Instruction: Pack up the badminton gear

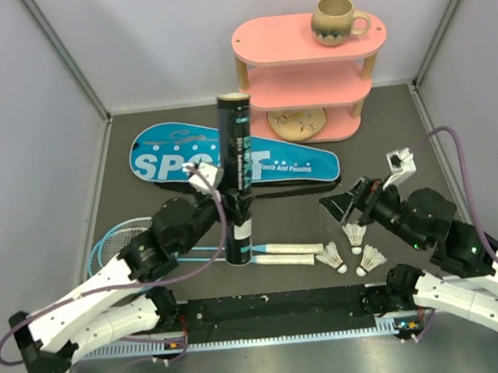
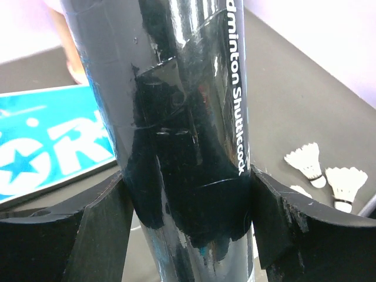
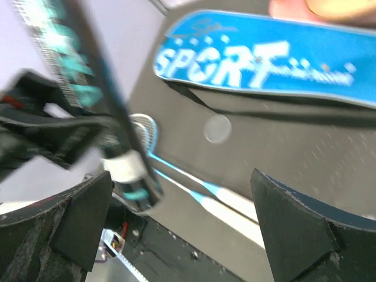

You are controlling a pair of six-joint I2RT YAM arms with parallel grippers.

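**Top external view.** A black shuttlecock tube stands upright near the centre of the tabletop. The left claw is clamped round its lower half. Whether the tube's foot rests on the tabletop cannot be told. Two light-blue rackets lie flat, heads at 8 o'clock from the tube and white handles at 4 o'clock. Three white shuttlecocks lie just past the handle ends. The right claw is just beside them at their 12 o'clock, its fingers spread and empty. The blue "SPORT" cover lies flat behind the tube. A pink three-tier shelf stands at 1 o'clock, with a beige mug on its top tier.

**Left wrist view.** The tube fills the gap between both fingers, touching each. The cover lies at 9 o'clock and two shuttlecocks at 3 o'clock.

**Right wrist view (blurred).** The right claw is wide open with nothing between its fingers. The cover lies at 12 o'clock, the tube stands at 10 o'clock, and the racket shafts cross the centre.
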